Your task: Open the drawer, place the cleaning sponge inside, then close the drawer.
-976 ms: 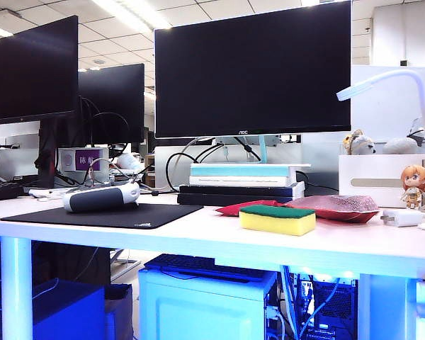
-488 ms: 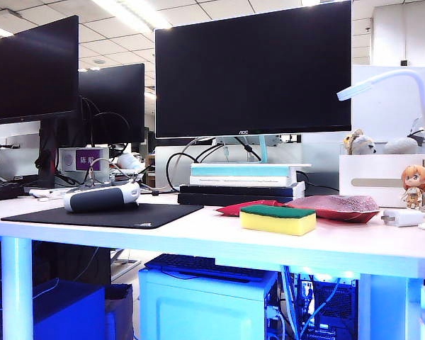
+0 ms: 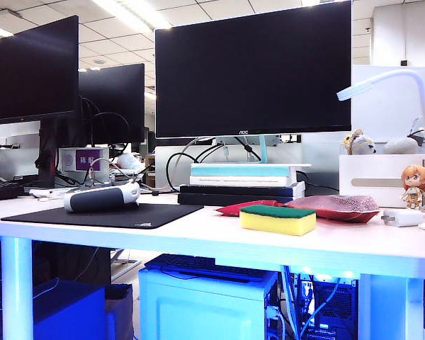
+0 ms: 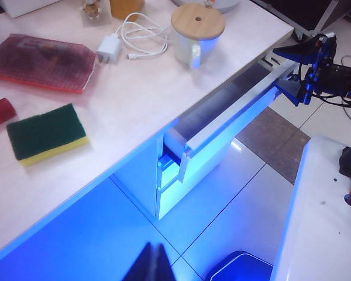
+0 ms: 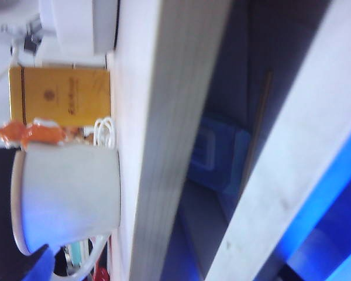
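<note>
In the exterior view we see the sponge [image 3: 278, 219] lying flat on the white desk [image 3: 198, 237], green side up, just in front of two red packets [image 3: 333, 207]. Behind them a large dark monitor [image 3: 253, 71] stands over a stack of books [image 3: 244, 183]. To the left a grey handheld device [image 3: 101, 197] rests on a black mat [image 3: 103, 215]. A small orange-haired figurine [image 3: 416, 186] stands at the right, beside a white charger [image 3: 402, 217]. Neither arm shows in this view.

From the left wrist view we look down on the desk edge. The sponge [image 4: 46, 134] sits near that edge, well apart from the drawer [image 4: 231, 111], which is pulled partly out below the desktop. A red packet [image 4: 42, 62] lies beyond the sponge, with the charger [image 4: 109, 49] and its coiled cable [image 4: 143, 36] next to it, then a white mug with a wooden lid [image 4: 197, 32]. The right gripper [image 4: 292, 69] is at the far end of the drawer front, its dark fingers spread wide around that end. Of the left gripper [image 4: 154, 263] we see only two dark tips meeting at the frame's edge, holding nothing, so it looks closed.

In the right wrist view we see the desk edge [image 5: 158, 140] close up, the mug [image 5: 67, 199], a yellow box [image 5: 59, 96] and the open drawer's inside [image 5: 222, 158]. Only the tips of the gripper's own fingers are in frame here, at the bottom edge.
</note>
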Tool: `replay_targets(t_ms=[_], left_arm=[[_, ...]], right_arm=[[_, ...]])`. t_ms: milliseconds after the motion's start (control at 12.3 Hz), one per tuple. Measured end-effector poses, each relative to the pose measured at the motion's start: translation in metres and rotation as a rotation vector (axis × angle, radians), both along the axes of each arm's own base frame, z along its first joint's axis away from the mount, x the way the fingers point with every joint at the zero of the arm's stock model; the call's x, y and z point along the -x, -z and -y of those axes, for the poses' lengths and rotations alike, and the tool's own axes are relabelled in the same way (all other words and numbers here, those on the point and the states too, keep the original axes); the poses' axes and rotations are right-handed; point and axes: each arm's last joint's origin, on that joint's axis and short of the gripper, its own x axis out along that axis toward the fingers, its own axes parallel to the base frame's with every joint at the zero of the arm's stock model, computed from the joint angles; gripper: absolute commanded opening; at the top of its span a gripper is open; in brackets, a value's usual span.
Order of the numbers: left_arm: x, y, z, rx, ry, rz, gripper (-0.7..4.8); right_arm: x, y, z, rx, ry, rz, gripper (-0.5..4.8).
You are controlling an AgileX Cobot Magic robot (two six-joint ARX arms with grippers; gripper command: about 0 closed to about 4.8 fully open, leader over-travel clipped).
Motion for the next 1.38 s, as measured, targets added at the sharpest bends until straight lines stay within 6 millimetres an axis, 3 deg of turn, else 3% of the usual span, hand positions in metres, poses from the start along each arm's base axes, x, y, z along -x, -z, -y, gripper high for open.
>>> replay_targets(t_ms=[407, 732, 1139, 1302, 1383], left_arm=[[0.000, 0.000, 0.000, -0.001, 0.000, -0.001, -0.05], [0.000, 0.000, 0.000, -0.001, 0.000, -0.001, -0.05], [0.000, 0.000, 0.000, -0.001, 0.000, -0.001, -0.05], [0.000, 0.000, 0.000, -0.001, -0.001, 0.000, -0.05], [0.000, 0.000, 0.000, -0.001, 0.000, -0.001, -0.05]], right_arm=[[0.021, -0.003, -0.015, -0.064, 0.166, -0.025, 4.79], [0.043, -0.005, -0.010, -0.060, 0.334, -0.024, 4.79], [0.071, -0.013, 0.004, 0.061, 0.493, -0.022, 4.79], [0.075, -0.024, 0.018, 0.134, 0.495, -0.018, 4.79], [0.077, -0.040, 0.029, 0.245, 0.493, -0.023, 4.79]])
